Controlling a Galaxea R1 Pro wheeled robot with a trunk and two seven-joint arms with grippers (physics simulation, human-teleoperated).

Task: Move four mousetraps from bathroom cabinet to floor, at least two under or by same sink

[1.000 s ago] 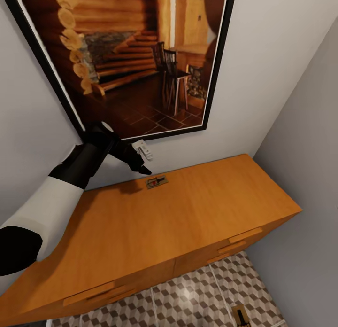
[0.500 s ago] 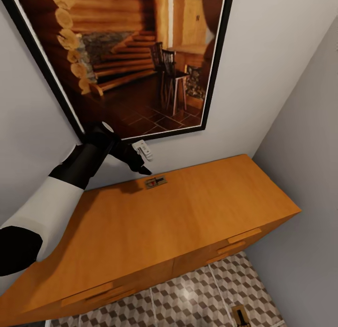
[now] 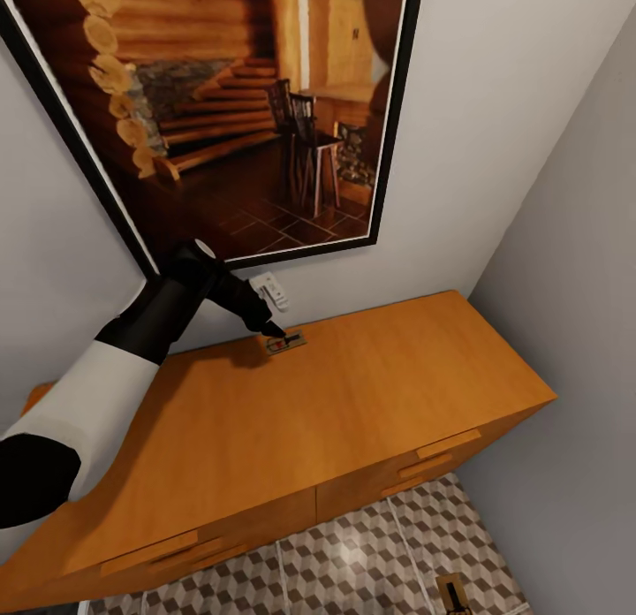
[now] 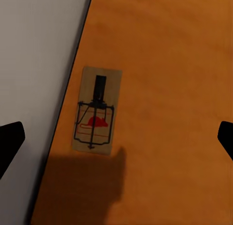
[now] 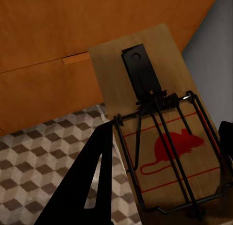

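Tan wooden mousetrap (image 4: 96,111) flat on smooth orange-brown cabinet (image 3: 353,403), left end effector (image 4: 116,137) spread above, right end effector (image 5: 160,176) clamping another mousetrap (image 5: 155,113)

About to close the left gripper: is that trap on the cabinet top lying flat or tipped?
Flat. The mousetrap lies face up on the cabinet, by the wall, between the open left gripper's fingers.

Tan mousetrap (image 4: 96,110) with red mouse print, orange-brown cabinet (image 3: 353,403), cube-patterned floor (image 3: 353,571).

The left gripper (image 3: 272,330) is held over a mousetrap (image 3: 284,341) on the cabinet (image 3: 353,403), near the far wall.
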